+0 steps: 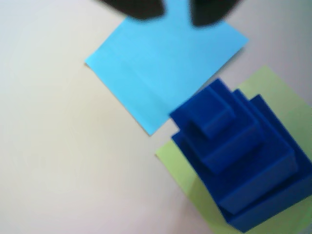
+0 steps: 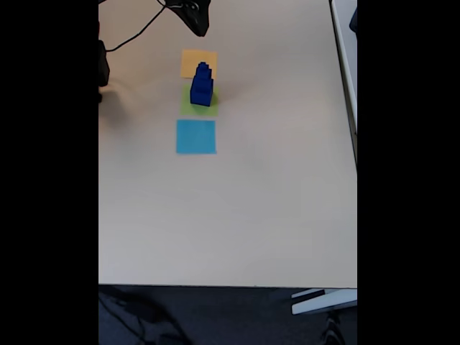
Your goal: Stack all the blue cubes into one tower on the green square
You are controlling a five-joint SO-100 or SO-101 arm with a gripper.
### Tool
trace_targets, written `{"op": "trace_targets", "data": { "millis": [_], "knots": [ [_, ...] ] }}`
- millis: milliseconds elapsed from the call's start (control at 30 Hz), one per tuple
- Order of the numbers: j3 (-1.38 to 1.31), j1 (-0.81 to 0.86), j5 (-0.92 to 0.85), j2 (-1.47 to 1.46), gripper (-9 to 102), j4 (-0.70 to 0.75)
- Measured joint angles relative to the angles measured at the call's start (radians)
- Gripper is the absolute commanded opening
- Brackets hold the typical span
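The pale table (image 2: 237,215) carries three paper squares in a line: orange-yellow square (image 2: 195,60), green square (image 2: 188,106) and light-blue square (image 2: 195,136). On the green square stands a tower of blue cubes (image 1: 239,161): large cube (image 1: 263,195) at the bottom, two middle cubes (image 1: 234,146) on it, small cube (image 1: 212,114) on top. The gripper (image 1: 176,12) hangs blurred above the light-blue square, fingers apart, holding nothing.

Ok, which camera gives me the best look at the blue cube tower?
The wrist view: the blue cube tower is close, showing four stepped tiers on the green square, though blurred. The fixed view shows the tower small and distant.
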Motion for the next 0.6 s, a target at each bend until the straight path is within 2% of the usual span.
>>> {"op": "trace_targets", "data": {
  "millis": [367, 600],
  "knots": [
    [0.009, -0.003, 0.138, 0.014, 0, 0.002],
    [0.009, -0.008, 0.149, 0.037, 0, 0.002]
  ]
}}
